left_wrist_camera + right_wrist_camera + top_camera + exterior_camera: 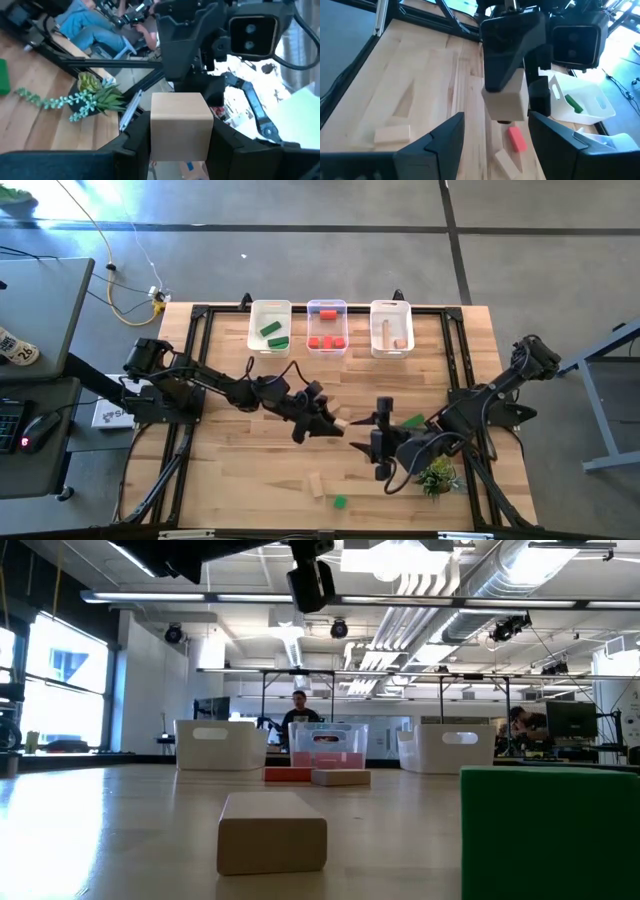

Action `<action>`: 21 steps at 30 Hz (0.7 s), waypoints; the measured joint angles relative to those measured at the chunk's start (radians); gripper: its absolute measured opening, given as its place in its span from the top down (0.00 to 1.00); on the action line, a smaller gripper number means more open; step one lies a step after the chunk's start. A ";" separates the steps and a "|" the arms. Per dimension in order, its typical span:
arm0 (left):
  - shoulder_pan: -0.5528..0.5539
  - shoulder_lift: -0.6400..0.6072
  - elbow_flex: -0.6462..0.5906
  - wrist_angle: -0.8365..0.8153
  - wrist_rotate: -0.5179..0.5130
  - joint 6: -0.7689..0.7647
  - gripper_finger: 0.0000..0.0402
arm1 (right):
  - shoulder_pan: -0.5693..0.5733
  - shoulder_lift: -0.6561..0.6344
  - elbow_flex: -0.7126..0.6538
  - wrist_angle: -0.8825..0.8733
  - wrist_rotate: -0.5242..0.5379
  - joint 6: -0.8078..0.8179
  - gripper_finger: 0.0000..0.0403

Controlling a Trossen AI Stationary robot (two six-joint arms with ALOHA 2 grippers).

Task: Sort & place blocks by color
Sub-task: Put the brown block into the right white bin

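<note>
My left gripper [333, 423] is over the table's middle, shut on a pale wood cube [180, 125], which also shows in the right wrist view [507, 102]. My right gripper [376, 438] is open and empty just to the right of it, facing it. On the table below the cube lie a red block [517, 139] and a wood block [504, 162]. A green block [411, 421] lies by my right arm. A wood bar [316, 485] and a small green block [340, 502] lie near the front edge. My left gripper pinches the wood cube by two opposite side faces [150, 131] between its two fingers [506, 60]. The fingers point level from the table's left. The cube is lifted clear of the table, above the red block.
Three white bins stand in a row at the far edge: the left one [253, 330] holds green blocks, the middle one [310, 330] red blocks, the right one [374, 330] wood blocks. A small green plant [437, 477] stands at the front right, by my right arm.
</note>
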 joint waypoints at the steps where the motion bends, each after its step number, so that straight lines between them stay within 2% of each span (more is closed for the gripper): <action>1: 0.000 0.000 0.000 0.001 -0.013 0.000 0.72 | -0.002 0.000 0.000 0.001 0.000 -0.006 0.48; 9: 0.035 -0.001 0.000 0.052 -0.023 0.003 0.72 | -0.020 0.000 -0.001 0.065 0.054 -0.100 0.48; 21: 0.080 -0.002 0.000 0.065 0.012 0.003 0.71 | -0.046 -0.001 -0.001 0.065 0.133 -0.145 0.48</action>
